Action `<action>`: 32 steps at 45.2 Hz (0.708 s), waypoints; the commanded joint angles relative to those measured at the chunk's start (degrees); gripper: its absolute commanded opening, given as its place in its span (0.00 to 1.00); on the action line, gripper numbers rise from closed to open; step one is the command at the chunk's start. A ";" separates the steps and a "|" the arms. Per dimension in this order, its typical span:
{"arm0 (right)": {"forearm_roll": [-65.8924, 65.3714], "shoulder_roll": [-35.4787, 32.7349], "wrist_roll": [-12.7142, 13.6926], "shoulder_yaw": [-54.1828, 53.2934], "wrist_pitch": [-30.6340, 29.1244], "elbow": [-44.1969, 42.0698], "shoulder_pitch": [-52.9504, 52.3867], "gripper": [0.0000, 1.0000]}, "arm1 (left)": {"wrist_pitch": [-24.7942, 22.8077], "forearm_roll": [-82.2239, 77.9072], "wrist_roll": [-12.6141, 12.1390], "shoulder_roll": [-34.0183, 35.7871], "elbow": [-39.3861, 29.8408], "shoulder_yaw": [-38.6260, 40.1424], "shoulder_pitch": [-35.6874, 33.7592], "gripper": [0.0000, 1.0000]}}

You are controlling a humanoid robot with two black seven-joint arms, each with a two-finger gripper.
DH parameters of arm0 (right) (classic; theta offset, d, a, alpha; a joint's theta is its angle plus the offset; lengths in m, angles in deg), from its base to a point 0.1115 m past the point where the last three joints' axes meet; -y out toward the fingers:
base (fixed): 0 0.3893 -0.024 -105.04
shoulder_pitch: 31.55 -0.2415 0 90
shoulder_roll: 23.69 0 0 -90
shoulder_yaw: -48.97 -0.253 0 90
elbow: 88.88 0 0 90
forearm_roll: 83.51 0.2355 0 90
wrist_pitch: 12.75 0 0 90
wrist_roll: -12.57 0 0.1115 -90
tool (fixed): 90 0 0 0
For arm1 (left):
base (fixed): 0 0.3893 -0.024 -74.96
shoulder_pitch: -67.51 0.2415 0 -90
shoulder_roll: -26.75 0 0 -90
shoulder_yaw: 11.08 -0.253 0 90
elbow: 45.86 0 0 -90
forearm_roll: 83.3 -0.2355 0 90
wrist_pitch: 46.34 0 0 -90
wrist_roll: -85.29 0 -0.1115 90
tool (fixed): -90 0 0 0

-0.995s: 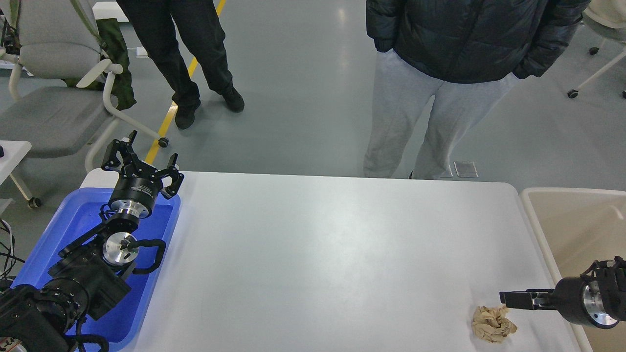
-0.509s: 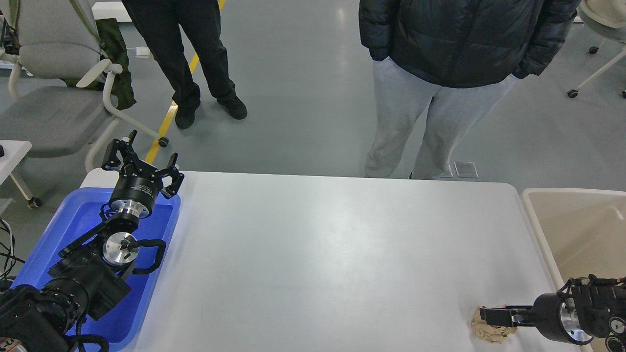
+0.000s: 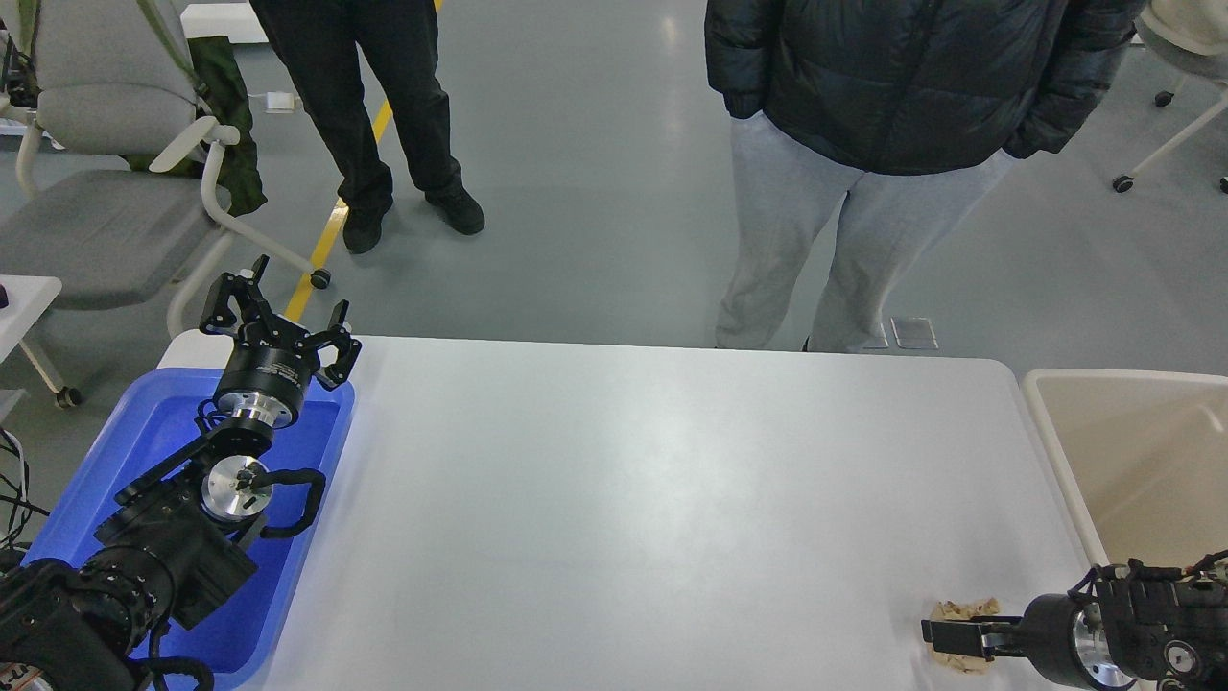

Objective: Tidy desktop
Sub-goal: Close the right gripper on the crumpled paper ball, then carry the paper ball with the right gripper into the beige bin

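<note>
The white desktop (image 3: 624, 480) fills the middle of the head view. A crumpled beige paper ball (image 3: 967, 607) lies on it near the front right corner. My right gripper (image 3: 945, 635) points left, low over the desktop, and lies across the ball. Paper shows above and below its dark fingers, which I cannot tell apart. My left gripper (image 3: 278, 312) is open and empty. It is held up over the far end of the blue tray (image 3: 144, 432).
A beige tub (image 3: 1132, 451) stands off the desktop's right edge. The blue tray sits at the left edge under my left arm. Two people (image 3: 863, 144) stand behind the far edge. A grey chair (image 3: 106, 192) is at the far left.
My right gripper has dropped and moved left, from beside the paper ball to lying across it. The ball is now partly hidden. The left arm has not moved.
</note>
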 commanded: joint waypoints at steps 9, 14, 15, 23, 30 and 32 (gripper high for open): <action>-0.18 2.37 -1.76 -0.01 2.08 -2.67 0.67 0.98 | 0.02 0.00 0.01 0.00 0.01 -0.03 0.04 1.00; -0.09 2.37 -2.20 0.17 2.52 -2.94 0.67 0.93 | 0.02 0.00 0.01 0.00 0.01 0.06 -0.05 1.00; -0.09 2.37 -2.20 0.26 2.52 -2.94 0.67 0.90 | 0.02 0.00 0.01 0.00 0.01 0.06 0.04 1.00; -1.23 1.84 -2.20 1.13 2.61 -2.85 0.76 0.02 | 0.02 0.00 -0.08 0.00 0.01 0.06 -0.05 1.00; -2.11 1.14 -2.20 1.05 3.66 -2.59 0.93 0.00 | 0.02 0.00 0.01 0.00 0.01 0.06 0.04 1.00; -2.11 0.79 -2.20 1.13 3.93 -2.33 1.02 0.00 | 0.02 0.00 0.01 0.00 0.01 0.06 0.04 1.00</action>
